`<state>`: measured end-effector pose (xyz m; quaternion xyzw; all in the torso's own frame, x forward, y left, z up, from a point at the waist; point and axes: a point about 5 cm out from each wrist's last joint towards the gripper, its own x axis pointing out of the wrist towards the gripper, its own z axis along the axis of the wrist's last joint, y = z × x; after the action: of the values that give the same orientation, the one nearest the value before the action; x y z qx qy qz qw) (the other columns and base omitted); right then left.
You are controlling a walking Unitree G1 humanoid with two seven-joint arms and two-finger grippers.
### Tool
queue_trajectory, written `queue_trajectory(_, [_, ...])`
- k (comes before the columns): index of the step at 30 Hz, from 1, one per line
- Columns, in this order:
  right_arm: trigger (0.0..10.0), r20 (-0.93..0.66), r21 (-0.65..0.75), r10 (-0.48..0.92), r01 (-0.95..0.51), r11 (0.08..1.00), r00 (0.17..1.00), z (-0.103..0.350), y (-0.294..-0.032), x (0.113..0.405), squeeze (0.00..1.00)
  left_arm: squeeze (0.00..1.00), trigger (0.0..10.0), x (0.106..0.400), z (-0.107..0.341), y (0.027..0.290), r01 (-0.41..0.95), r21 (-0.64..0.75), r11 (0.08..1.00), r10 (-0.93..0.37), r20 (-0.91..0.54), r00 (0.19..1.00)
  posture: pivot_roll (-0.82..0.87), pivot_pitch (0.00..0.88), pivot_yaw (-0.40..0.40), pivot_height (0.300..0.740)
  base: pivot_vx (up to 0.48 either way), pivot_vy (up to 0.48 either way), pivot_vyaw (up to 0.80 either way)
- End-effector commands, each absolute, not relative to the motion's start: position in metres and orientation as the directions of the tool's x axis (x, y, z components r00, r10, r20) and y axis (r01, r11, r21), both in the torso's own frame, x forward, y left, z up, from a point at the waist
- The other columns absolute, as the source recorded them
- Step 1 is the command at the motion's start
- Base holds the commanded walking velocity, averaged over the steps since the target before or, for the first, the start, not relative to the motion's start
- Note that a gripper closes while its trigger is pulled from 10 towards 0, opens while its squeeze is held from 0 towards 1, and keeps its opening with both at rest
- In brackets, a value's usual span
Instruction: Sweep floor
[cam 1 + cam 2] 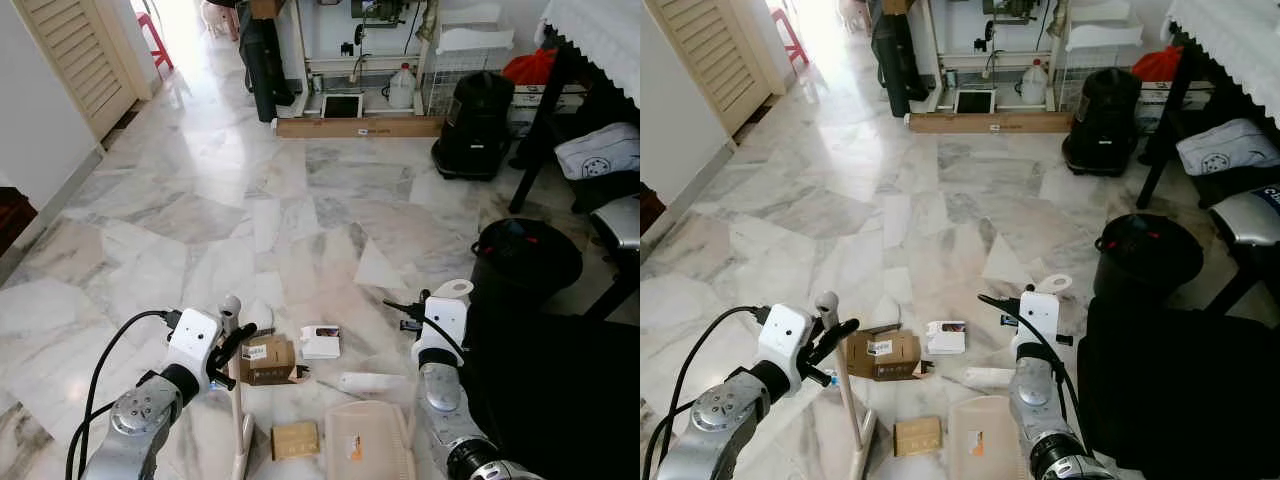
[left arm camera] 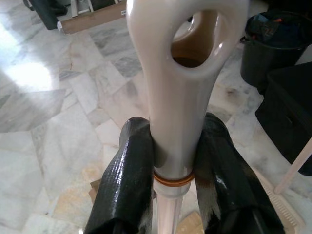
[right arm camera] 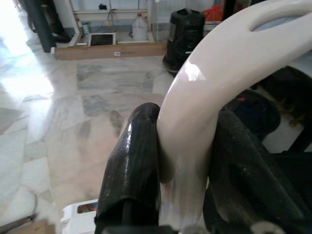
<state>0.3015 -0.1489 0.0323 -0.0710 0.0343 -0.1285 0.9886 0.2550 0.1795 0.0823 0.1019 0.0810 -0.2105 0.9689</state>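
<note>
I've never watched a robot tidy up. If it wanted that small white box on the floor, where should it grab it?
Probably from straight above, fingers across the two long sides. The white box lies flat on the marble floor, so only its top and edges are free. The brown cardboard box lies close beside it, so approaching from the far, open side looks easier.

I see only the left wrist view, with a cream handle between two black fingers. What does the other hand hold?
Observer: The right hand is shut on the curved cream dustpan handle; the beige dustpan lies on the floor before the robot.
Operator: Is there litter near it?
Observer: Yes. A brown cardboard box and a white box lie ahead of it, and a smaller brown box lies between it and the broom handle.
</note>
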Motion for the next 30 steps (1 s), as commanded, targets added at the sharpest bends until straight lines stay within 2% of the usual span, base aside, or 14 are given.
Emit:
queue_trajectory(1, [10.0, -0.025, -0.155, -0.245, 0.238, 0.959, 0.969, 0.035, -0.145, 0.302, 0.00, 0.00, 10.0, 0.255, 0.090, 0.181, 0.429, 0.188, 0.884, -0.396, -0.188, 0.899, 0.22, 0.071, 0.108, 0.740, 0.000, 0.000, 0.00])
queue_trajectory(10, [10.0, -0.054, -0.174, -0.228, 0.215, 0.961, 0.972, 0.028, -0.140, 0.296, 0.00, 0.00, 10.0, 0.257, 0.089, 0.183, 0.430, 0.181, 0.884, -0.396, -0.196, 0.897, 0.22, 0.072, 0.109, 0.740, 0.000, 0.000, 0.00])
queue_trajectory(21, [10.0, -0.140, -0.183, -0.192, 0.165, 0.969, 0.971, 0.013, -0.133, 0.287, 0.00, 0.00, 10.0, 0.264, 0.087, 0.180, 0.420, 0.050, 0.906, -0.403, -0.200, 0.893, 0.21, 0.073, 0.109, 0.740, 0.000, 0.000, 0.00])
queue_trajectory(26, [10.0, -0.154, -0.187, -0.194, 0.165, 0.969, 0.969, 0.010, -0.131, 0.285, 0.00, 0.00, 10.0, 0.264, 0.085, 0.179, 0.437, 0.037, 0.899, -0.420, -0.215, 0.882, 0.20, 0.074, 0.108, 0.740, 0.000, 0.000, 0.00])
queue_trajectory(30, [10.0, -0.159, -0.188, -0.205, 0.174, 0.967, 0.966, 0.009, -0.132, 0.284, 0.00, 0.00, 10.0, 0.265, 0.084, 0.175, 0.447, -0.035, 0.894, -0.443, -0.217, 0.870, 0.19, 0.074, 0.106, 0.740, 0.000, 0.000, 0.00])
